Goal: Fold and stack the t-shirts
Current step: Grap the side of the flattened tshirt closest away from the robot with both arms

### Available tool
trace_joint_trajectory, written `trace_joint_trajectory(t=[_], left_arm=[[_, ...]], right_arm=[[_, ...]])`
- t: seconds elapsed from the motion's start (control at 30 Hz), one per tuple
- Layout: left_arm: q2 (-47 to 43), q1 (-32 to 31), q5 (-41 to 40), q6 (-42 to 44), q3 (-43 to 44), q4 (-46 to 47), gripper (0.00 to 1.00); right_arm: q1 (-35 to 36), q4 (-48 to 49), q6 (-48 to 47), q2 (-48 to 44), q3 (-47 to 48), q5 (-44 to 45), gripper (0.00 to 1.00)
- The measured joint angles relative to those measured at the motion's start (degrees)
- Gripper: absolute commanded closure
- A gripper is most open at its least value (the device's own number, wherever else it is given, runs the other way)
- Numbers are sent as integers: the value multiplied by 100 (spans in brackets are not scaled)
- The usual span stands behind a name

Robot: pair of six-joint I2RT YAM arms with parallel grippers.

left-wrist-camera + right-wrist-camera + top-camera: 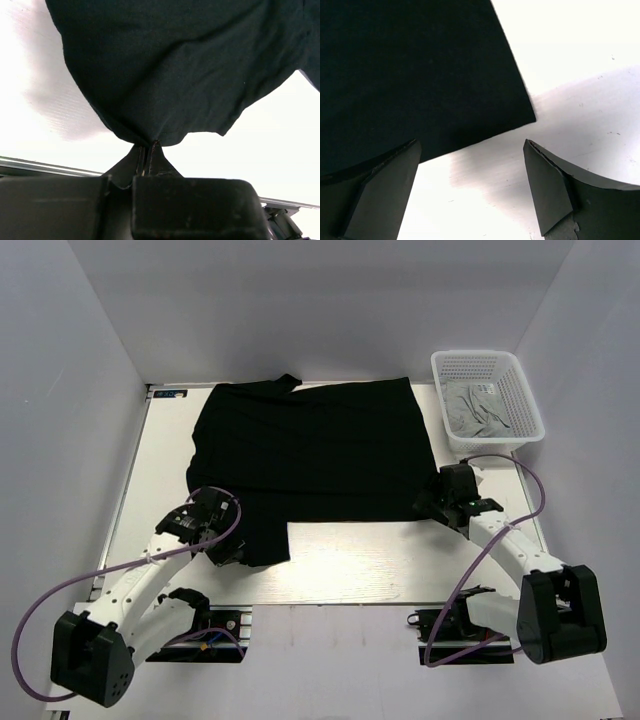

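- Top view: I see the black t-shirt (320, 455) spread flat over the far half of the table (350, 565). Its far edge lies along the table's far edge.
- Top view: the shirt's near edge runs straight across the middle. At the near left a flap of it reaches down towards the left arm.
- Top view: the left gripper (228, 552) sits at the near edge of that flap. The right gripper (432, 502) sits at the shirt's near right corner.
- Top view: open room is the bare strip of table between the two arms, plus a narrower strip left of the shirt.
- Top view: the white mesh basket (487, 356) stands at the far right corner, just beside the shirt's right edge. The grey t-shirt (478, 410) lies crumpled inside it.
- Left wrist view: the left gripper (148, 150) is clenched on a hem fold of the black t-shirt (175, 75). The cloth bunches into a point between the fingertips. Bare table (260, 160) shows on both sides below the hem.
- Right wrist view: the right gripper (470, 145) is released, with its jaws wide apart and nothing between them.
- Right wrist view: the corner of the black t-shirt (410, 75) lies flat just beyond the fingertips. One straight edge runs away from me and the other crosses to the left. Bare table (580, 60) fills the right side.
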Motion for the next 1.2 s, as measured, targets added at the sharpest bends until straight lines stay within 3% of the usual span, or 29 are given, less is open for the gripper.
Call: trace_joint_trajectory(t=[0.23, 0.5, 0.7, 0.8, 1.0, 1.2], left_arm=[[4, 0, 131, 61, 46, -256, 100], [-55, 0, 35, 140, 509, -785, 100], [-72, 0, 11, 271, 525, -986, 100], [-72, 0, 31, 334, 525, -1012, 100], [-79, 0, 103, 439, 522, -1108, 100], [-511, 0, 398, 483, 525, -1399, 100]], right_arm=[[-79, -11, 192, 286, -2, 28, 14], [-151, 273, 428, 855, 57, 92, 27], [-181, 546, 544, 1060, 85, 103, 63], [-184, 623, 590, 1067, 9, 116, 100], [-181, 391, 640, 706, -195, -166, 100], [-114, -553, 564, -728, -614, -540, 100]])
